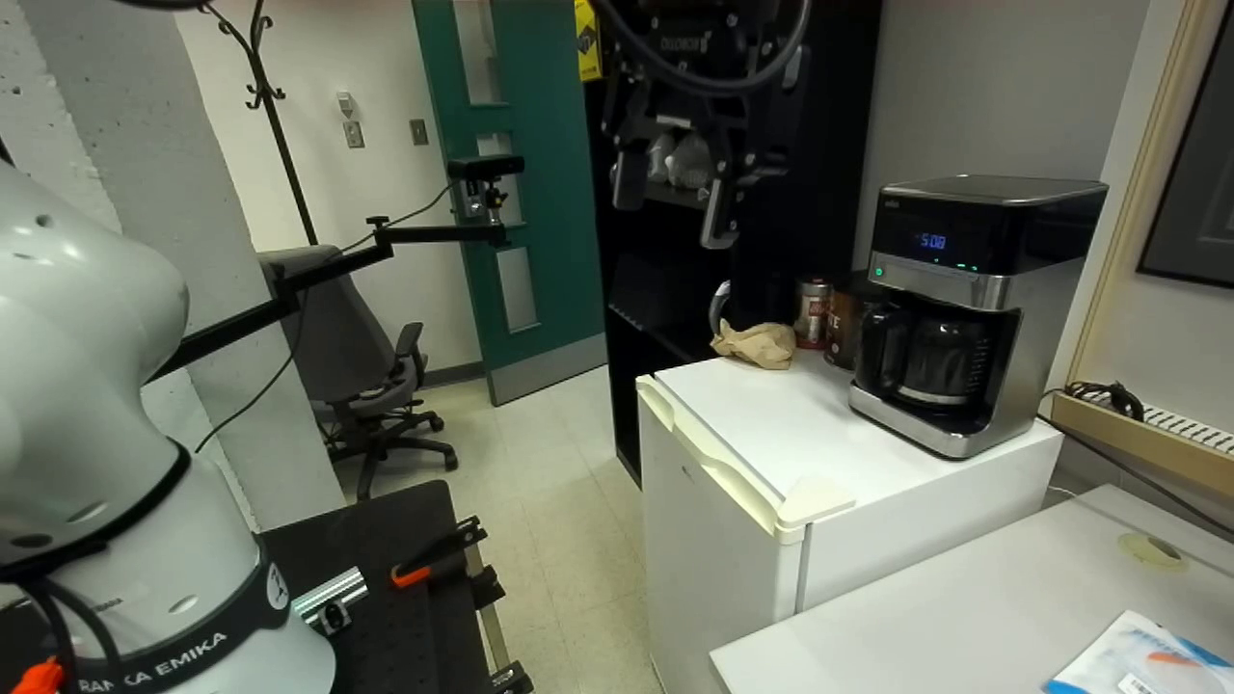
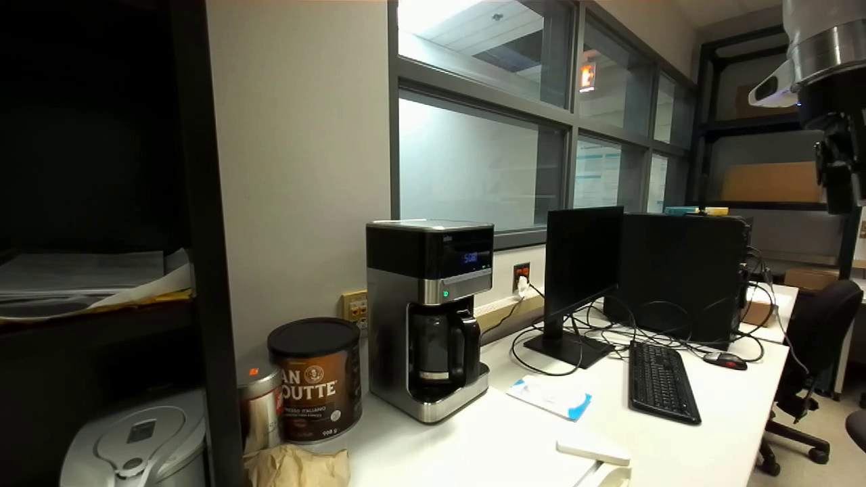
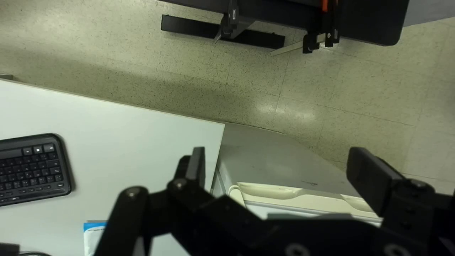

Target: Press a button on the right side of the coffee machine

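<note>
1. The coffee machine (image 1: pixel 976 286) pairs black with silver; its clock (image 1: pixel 932 241) glows blue, its lights (image 1: pixel 878 272) green.
2. The gripper (image 3: pixel 279 169) is mostly black.
3. White covers the robot arm (image 1: pixel 87 318), whose black band (image 1: pixel 243 622) carries white lettering.
4. White also marks the fridge (image 1: pixel 713 549), edged by a cream handle (image 1: pixel 715 469).
5. A brown coffee can (image 2: pixel 318 406), lettered in white, wears a black lid (image 2: pixel 314 335); the tin (image 2: pixel 259 412) is silver and red.
6. The paper bag (image 1: pixel 762 344) is tan.
7. A green door (image 1: pixel 551 154) ends in a grey panel (image 1: pixel 549 368).
8. The keyboard (image 2: pixel 663 382) is black, the mouse (image 2: pixel 721 359) black with a red patch, the packet (image 2: pixel 549 396) white and blue.
9. In the wrist view, dark specks pattern the beige floor (image 3: pixel 373 89).
</note>
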